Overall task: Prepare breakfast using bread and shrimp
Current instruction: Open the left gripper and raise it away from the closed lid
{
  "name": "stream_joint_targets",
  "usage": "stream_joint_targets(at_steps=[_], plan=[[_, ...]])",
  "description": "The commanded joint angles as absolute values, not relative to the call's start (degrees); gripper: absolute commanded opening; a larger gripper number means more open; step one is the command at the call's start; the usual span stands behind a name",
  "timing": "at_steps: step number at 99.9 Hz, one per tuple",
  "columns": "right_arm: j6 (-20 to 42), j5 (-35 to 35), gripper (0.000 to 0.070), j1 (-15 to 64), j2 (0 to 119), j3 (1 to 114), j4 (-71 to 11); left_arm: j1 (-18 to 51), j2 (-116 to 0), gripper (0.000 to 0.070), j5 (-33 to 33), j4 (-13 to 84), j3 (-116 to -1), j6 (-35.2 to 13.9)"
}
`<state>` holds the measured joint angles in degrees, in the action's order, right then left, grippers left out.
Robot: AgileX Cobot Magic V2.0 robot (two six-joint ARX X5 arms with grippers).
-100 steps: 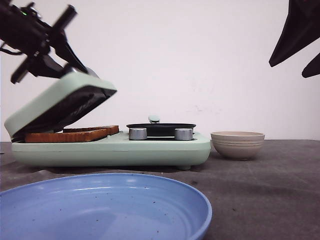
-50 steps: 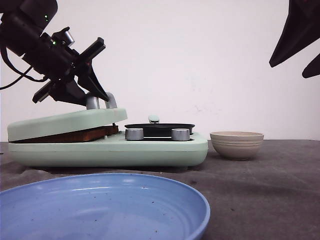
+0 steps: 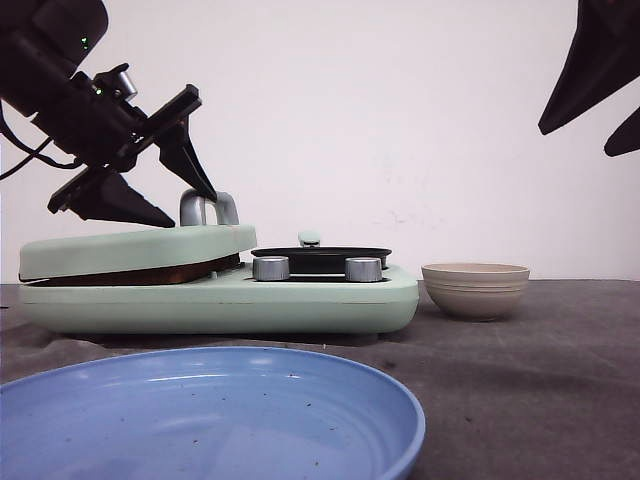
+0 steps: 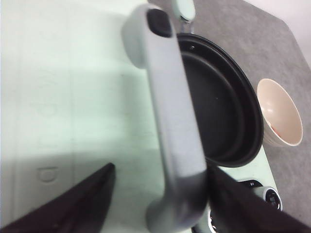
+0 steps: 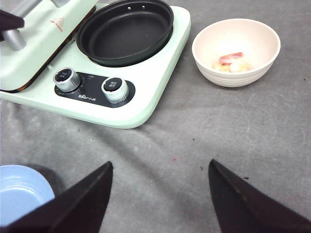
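The bread shows only as a brown crust edge (image 3: 140, 276) squeezed between the mint-green lid (image 3: 130, 250) and the base of the sandwich maker. My left gripper (image 3: 190, 210) is open just above the lid. Its dark fingers (image 4: 73, 204) stand on either side of the grey lid handle (image 4: 170, 121). The shrimp (image 5: 231, 60), small pinkish pieces, lie in the beige ribbed bowl (image 5: 236, 29) to the right of the appliance. My right gripper (image 5: 160, 167) hangs open high over the grey table, with nothing in it.
A black round pan (image 5: 126, 31) sits on the appliance's right half, with two silver knobs (image 5: 114, 90) in front of it. A large blue plate (image 3: 200, 420) lies at the near edge of the table. A grey cloth covers the table.
The lid has swung down from half raised to shut on the bread. My left gripper came down with it and now stands open around the handle. The right arm has not moved.
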<state>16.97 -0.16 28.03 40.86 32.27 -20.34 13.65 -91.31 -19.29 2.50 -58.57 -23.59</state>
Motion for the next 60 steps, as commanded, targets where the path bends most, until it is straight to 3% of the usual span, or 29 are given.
stream_joint_targets(at_steps=[1,13,35,60], plan=[[17.6,-0.1,0.0379,28.4,41.1,32.5,-20.3,13.5,-94.6,0.0473,-17.6,7.7,-57.1,-25.1],[17.6,-0.1,0.0379,28.4,41.1,32.5,-20.9,13.4,-94.6,0.0564,-19.5,7.9,-58.3,-25.1],[17.6,-0.1,0.0379,28.4,41.1,32.5,-21.2,13.3,-93.3,0.0564,-21.4,9.3,-61.2,-24.9],[17.6,-0.1,0.0379,28.4,41.1,32.5,-21.2,12.9,-87.7,0.0562,-19.1,11.9,-62.3,-20.5]])
